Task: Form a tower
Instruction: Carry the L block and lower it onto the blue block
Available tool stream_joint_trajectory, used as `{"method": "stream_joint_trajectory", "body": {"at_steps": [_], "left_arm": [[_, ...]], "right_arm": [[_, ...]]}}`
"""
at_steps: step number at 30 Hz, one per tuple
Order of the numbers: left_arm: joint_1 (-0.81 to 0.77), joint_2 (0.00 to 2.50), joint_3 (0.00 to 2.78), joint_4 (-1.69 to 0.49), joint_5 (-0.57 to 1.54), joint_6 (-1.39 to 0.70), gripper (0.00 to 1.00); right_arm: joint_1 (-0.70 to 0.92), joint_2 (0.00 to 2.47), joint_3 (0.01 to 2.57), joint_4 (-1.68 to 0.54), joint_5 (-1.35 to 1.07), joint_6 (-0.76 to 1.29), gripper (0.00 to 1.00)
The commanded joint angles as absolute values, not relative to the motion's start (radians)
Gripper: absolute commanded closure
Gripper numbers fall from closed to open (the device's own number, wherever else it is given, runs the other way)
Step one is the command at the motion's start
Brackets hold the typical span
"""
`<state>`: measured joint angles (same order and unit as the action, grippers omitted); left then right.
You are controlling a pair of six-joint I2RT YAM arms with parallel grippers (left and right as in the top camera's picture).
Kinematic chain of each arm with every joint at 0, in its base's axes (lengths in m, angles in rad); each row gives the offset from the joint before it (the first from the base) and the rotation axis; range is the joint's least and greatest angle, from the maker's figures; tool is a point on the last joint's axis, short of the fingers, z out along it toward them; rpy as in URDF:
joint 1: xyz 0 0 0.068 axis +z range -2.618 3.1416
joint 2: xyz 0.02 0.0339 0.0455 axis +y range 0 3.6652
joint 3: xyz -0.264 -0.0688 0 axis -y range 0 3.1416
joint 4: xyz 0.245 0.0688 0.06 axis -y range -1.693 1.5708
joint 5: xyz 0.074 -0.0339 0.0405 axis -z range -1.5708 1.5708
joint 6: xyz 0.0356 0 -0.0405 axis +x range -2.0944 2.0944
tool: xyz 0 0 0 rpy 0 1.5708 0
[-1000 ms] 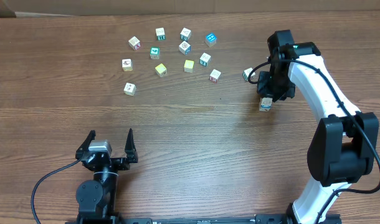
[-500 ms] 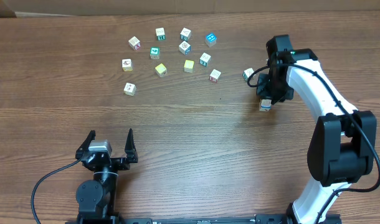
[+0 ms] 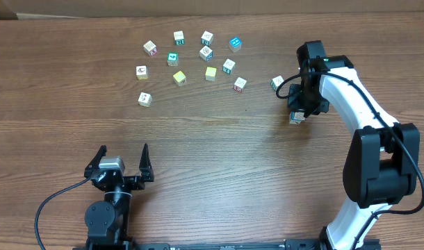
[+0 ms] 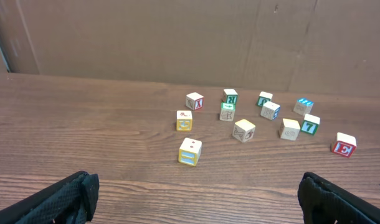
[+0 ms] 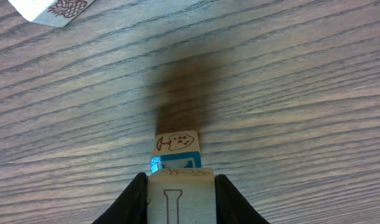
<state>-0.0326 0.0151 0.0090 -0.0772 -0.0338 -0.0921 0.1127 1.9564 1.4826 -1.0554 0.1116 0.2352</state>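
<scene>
The right claw (image 5: pixel 180 185) is clenched on the top cube (image 5: pixel 179 200) of the tower (image 3: pixel 296 118), at the right of the tabletop (image 3: pixel 219 153). The left claw (image 3: pixel 121 163), near left, is released.

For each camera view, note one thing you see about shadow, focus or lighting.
Right wrist: a dark, soft-edged shadow lies on the table just beyond the tower; wood grain sharp. Left wrist: the left gripper shows dark, soft-focus fingers, the loose cubes crisper. Overhead: even light, no strong glare.
</scene>
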Motion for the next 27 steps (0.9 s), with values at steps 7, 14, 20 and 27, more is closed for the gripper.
{"method": "stream_joint_trajectory", "body": {"at_steps": [7,14,20,27], "left_arm": [[-0.036,0.006,0.005,-0.074,-0.032,-0.064,0.00],[-0.036,0.006,0.005,-0.074,-0.032,-0.064,0.00],[-0.036,0.006,0.005,-0.074,-0.032,-0.064,0.00],[-0.036,0.006,0.005,-0.074,-0.032,-0.064,0.00]], "right_arm": [[0.109,1.959,1.480,-1.037,0.126,0.262,0.70],[0.109,1.959,1.480,-1.037,0.126,0.262,0.69],[0.109,1.959,1.480,-1.040,0.123,0.262,0.69],[0.109,1.959,1.480,-1.041,0.108,0.262,0.66]]}}
